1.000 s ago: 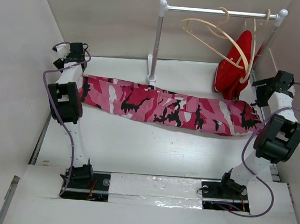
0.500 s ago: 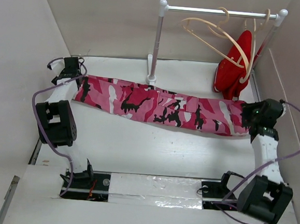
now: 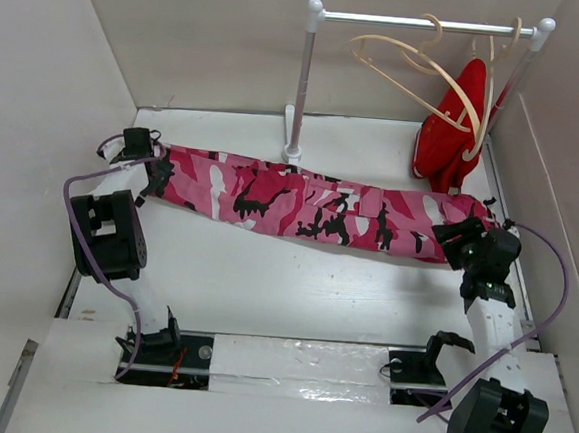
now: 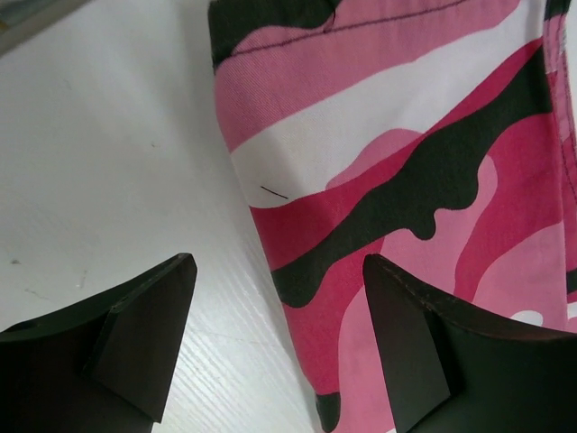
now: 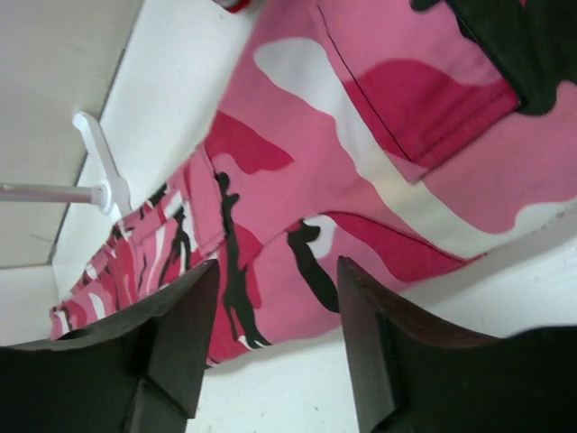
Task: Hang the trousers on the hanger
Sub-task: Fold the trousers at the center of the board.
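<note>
Table (image 3: 294,287) bears trousers (image 3: 311,203); hanger (image 3: 398,82) shows only overhead.

Standing here, I can't read a single word, label, brand mark or number anywhere. The trousers (image 3: 321,204) show only their pink, red, white and black camouflage print, and even in the two close views no tag or lettering can be made out on the cloth.
</note>
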